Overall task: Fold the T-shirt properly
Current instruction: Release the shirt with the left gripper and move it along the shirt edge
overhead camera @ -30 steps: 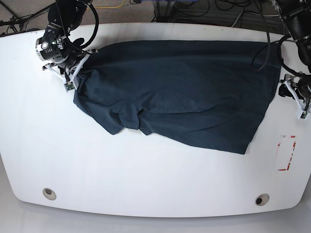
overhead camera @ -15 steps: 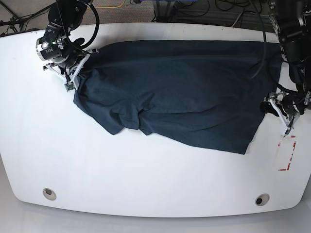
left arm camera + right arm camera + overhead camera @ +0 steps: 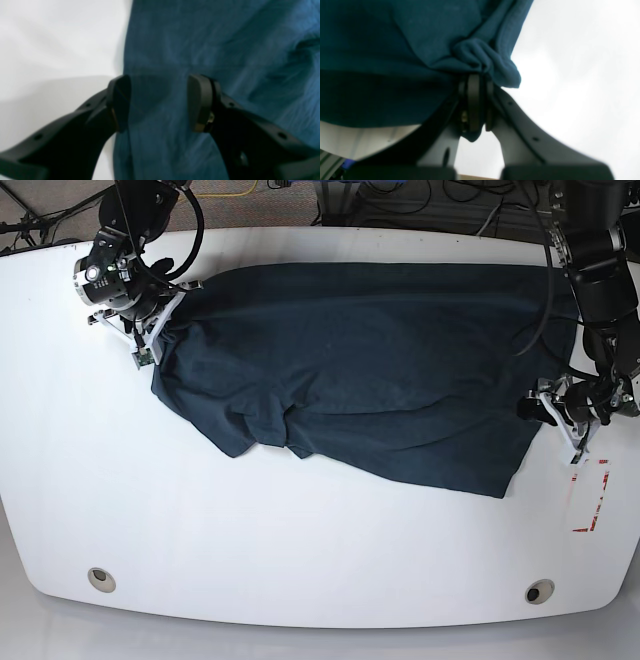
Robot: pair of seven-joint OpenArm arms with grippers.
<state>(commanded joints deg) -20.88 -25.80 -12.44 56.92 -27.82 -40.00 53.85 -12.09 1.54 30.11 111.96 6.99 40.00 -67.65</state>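
The dark navy T-shirt [image 3: 370, 360] lies spread and wrinkled across the white table [image 3: 300, 550]. At its upper left corner in the base view, my right gripper [image 3: 150, 343] is shut on a bunched fold of the T-shirt [image 3: 480, 57], with the cloth pinched between the closed fingers of the gripper [image 3: 473, 85]. My left gripper [image 3: 537, 408] sits at the shirt's right side edge. In the left wrist view the gripper [image 3: 160, 102] is open, low over the T-shirt [image 3: 225, 50]. One finger [image 3: 120, 102] stands at the cloth's edge and the other is over the fabric.
A red-and-white sticker [image 3: 588, 495] lies on the table just right of and below the left gripper. Two round holes [image 3: 100, 578] [image 3: 540, 591] sit near the front edge. Cables [image 3: 400, 195] run behind the table's far edge.
My left gripper has moved down and inward from the table's right side to the shirt's right edge. The right gripper and the shirt have stayed put.
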